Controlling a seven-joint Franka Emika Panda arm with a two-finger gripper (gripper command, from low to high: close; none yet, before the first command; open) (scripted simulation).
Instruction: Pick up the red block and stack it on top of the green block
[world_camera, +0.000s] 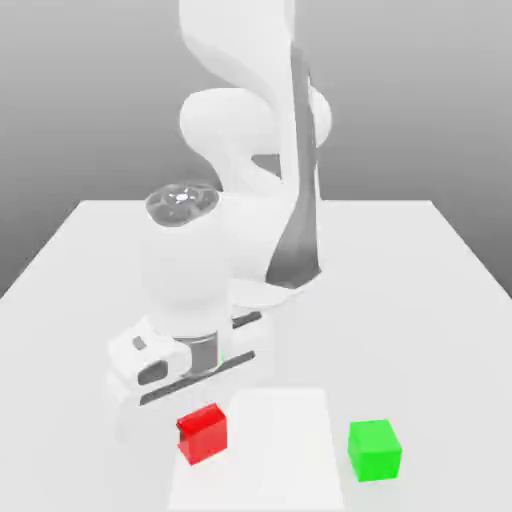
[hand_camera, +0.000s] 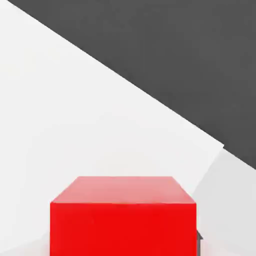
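Observation:
The red block (world_camera: 203, 432) sits near the table's front edge, left of centre in the exterior view. My gripper (world_camera: 198, 402) hangs low directly over it, with the white hand body just behind and above the block. In the hand view the red block (hand_camera: 123, 216) looms very close, its top face and one side face showing. The green block (world_camera: 375, 450) rests on the table to the exterior view's right of the red one, about a hand's width away and apart from it.
The white table (world_camera: 420, 300) stretches back to the arm's base (world_camera: 255, 130) at the rear centre. A paler rectangular patch (world_camera: 285, 450) lies between the two blocks. In the hand view a dark floor (hand_camera: 190, 60) lies beyond the table's edge.

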